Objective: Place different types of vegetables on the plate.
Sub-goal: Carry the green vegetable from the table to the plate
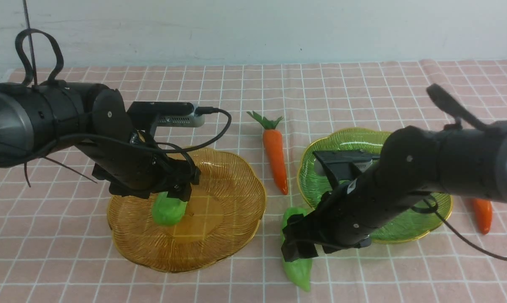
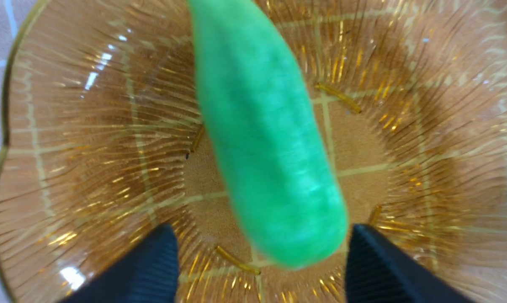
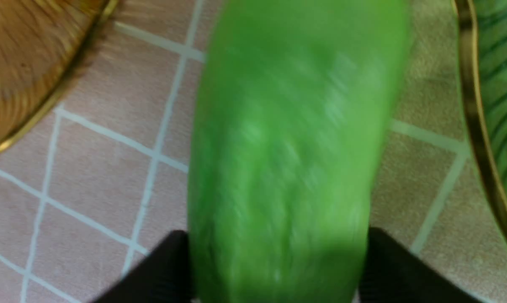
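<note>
We see the first gourd (image 1: pixel 169 210) lying in the amber plate (image 1: pixel 232 227) on the left side of the counter (image 1: pixel 245 286). Over it hangs our left tool (image 1: pixel 165 191), its fingers spread well apart, with nothing pinched between them.

The second gourd (image 1: pixel 298 274) lies on the counter at the near side, between the amber plate and the green plate (image 1: pixel 440 210). Our right tool (image 1: pixel 309 243) is low over it, fingers spread with one on either side of the gourd; we cannot tell whether they touch its skin.

Farther back, we have one carrot (image 1: pixel 274 153) on the counter between the two plates, its leafy top pointing to the far side. Another carrot (image 1: pixel 483 215) lies to the right of the green plate, partly hidden behind our right arm (image 1: pixel 468 158). That arm also covers much of the green plate, so we cannot make out all of its inside.
</note>
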`<state>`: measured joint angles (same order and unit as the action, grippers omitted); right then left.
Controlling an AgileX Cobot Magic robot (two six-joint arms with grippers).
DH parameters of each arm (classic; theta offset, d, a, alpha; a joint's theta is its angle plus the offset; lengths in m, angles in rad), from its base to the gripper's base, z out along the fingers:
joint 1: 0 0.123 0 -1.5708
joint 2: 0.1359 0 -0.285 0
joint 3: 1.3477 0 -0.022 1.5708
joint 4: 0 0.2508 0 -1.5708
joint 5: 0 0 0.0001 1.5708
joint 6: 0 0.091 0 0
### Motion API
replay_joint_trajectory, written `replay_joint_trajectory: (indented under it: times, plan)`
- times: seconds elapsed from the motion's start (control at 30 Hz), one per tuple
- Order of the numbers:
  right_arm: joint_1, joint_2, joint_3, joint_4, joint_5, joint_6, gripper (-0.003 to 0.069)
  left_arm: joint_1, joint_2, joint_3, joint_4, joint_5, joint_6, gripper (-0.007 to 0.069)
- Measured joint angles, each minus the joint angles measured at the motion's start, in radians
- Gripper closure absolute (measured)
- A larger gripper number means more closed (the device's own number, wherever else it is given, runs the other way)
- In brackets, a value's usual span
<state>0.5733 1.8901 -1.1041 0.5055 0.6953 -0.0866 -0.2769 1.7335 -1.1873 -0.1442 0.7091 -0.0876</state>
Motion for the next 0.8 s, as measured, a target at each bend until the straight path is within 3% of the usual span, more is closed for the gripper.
replay_joint_trajectory:
  times: [0.1, 0.13, 0.27, 0.3, 0.5, 0.8]
  plan:
    - [0.000, 0.001, -0.001, -0.001, 0.010, 0.000, 0.0295, 0.000, 0.000, -0.041, 0.014, 0.049, 0.000, 0.0227]
    - [0.000, -0.004, -0.001, -0.001, 0.014, 0.000, 0.0300, 0.000, -0.001, -0.052, 0.021, 0.068, 0.000, 0.0273]
    - [0.000, -0.082, -0.001, 0.001, 0.120, 0.000, 0.0288, 0.000, -0.026, -0.139, 0.102, 0.174, 0.000, 0.0575]
    - [0.000, -0.116, -0.001, 0.008, 0.143, 0.004, 0.0288, 0.000, -0.041, -0.154, 0.116, 0.188, 0.000, 0.0601]
    - [0.000, -0.213, -0.079, 0.148, 0.154, -0.024, 0.0288, 0.000, -0.126, -0.170, 0.126, 0.198, 0.000, 0.0628]
    - [0.009, 0.170, -0.481, 0.169, 0.222, -0.045, 0.0279, 0.000, -0.130, -0.170, 0.123, 0.211, 0.000, 0.0628]
